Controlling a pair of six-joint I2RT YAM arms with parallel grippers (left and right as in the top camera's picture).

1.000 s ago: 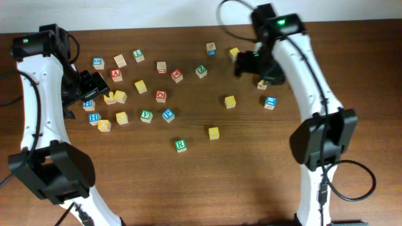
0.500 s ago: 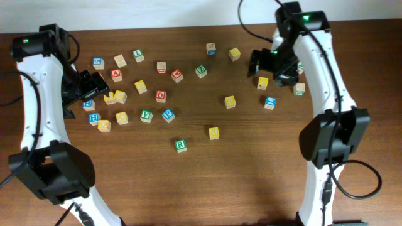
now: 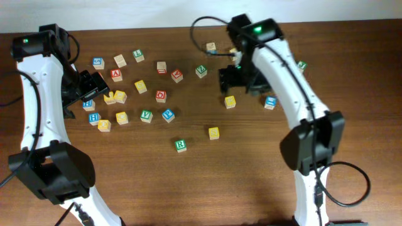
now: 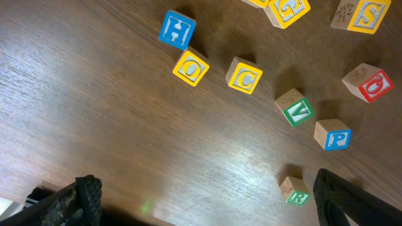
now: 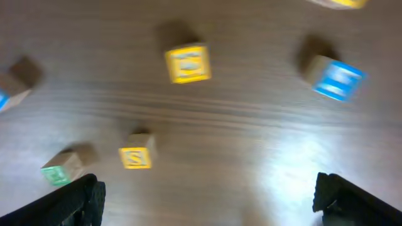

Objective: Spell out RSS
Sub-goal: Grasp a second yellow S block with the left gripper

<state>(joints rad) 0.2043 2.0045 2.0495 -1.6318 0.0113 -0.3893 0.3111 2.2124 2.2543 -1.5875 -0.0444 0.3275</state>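
Overhead view of a dark wooden surface scattered with small alphabet cubes, with one arm at each side. We see the green-bordered R cube lying alone toward the front middle. A yellow S cube lies near it on the right arm's side, apart from it and slightly farther back, so the word is not yet lined up. The right fingers hover at the back right, high above another yellow cube. In the right wrist view they sit in the two lower corners, spread wide with nothing between them. That cube's letter is too blurred to read there (the yellow cube nearer the R does seem to read S). We judge this arm is held high and open so it can look over the cubes before coming down on one. The left fingers, likewise spread and empty, hang over the crowded left cluster. A second yellow S cube shows at the top edge of the left wrist view, well apart from the R. We take it for a likely third letter, not yet fetched from among its neighbours.
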